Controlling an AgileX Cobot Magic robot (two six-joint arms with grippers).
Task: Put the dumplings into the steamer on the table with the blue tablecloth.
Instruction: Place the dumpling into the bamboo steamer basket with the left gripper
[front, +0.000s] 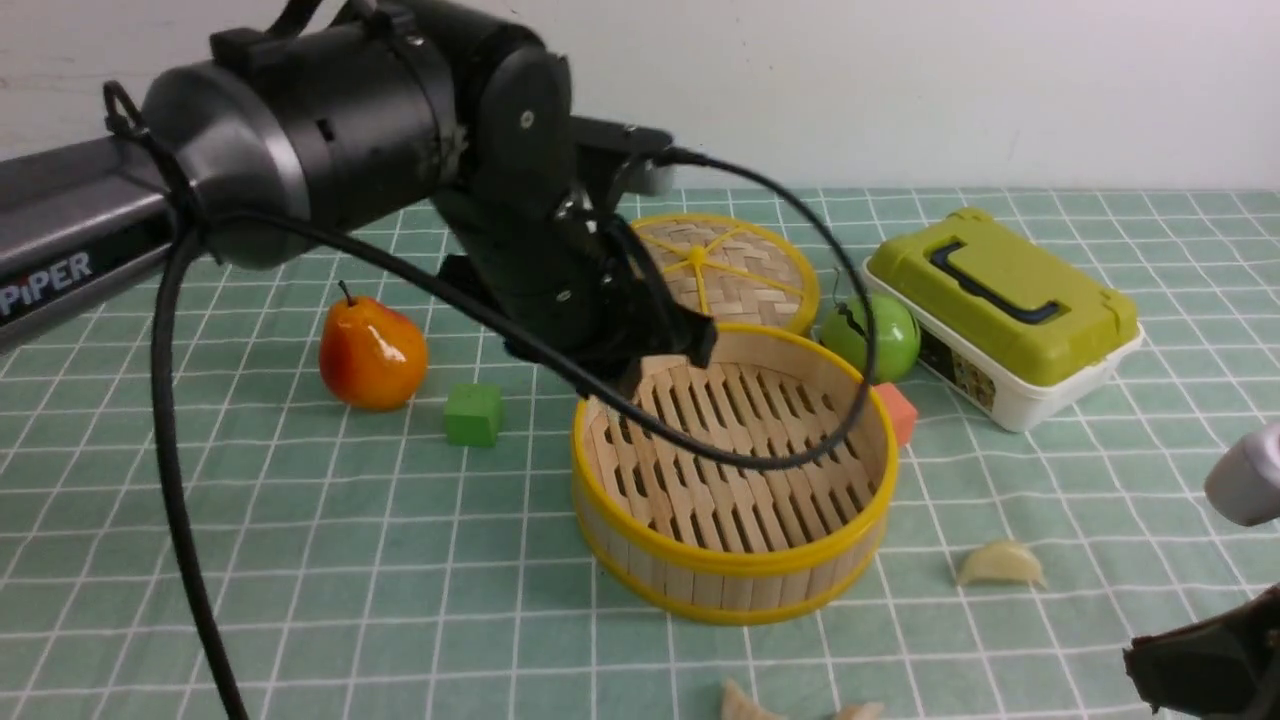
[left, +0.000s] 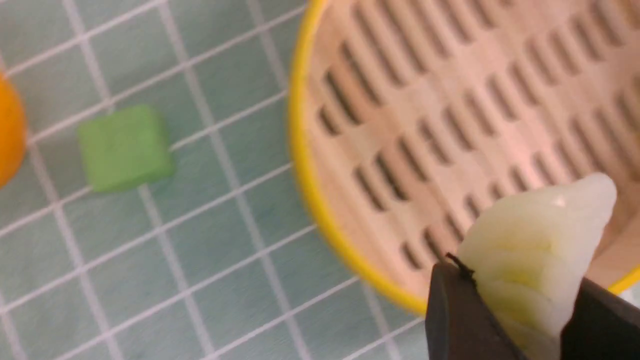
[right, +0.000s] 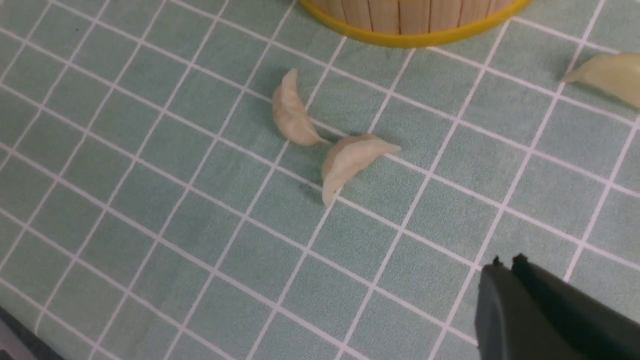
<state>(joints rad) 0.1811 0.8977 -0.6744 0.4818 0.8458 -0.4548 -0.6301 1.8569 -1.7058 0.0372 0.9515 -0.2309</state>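
Yellow-rimmed steamer (front: 730, 585), cream dumpling (left: 540, 240), white-gridded teal tablecloth (front: 300, 560)

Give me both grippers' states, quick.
Left gripper: closed on a dumpling.
Right gripper: closed, holding nothing.

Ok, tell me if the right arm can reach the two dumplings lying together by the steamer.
Probably yes. The right gripper hangs near one dumpling and its neighbour, with nothing between. Its fingers are shut and must open first; the pair seem to touch, so one may get nudged.
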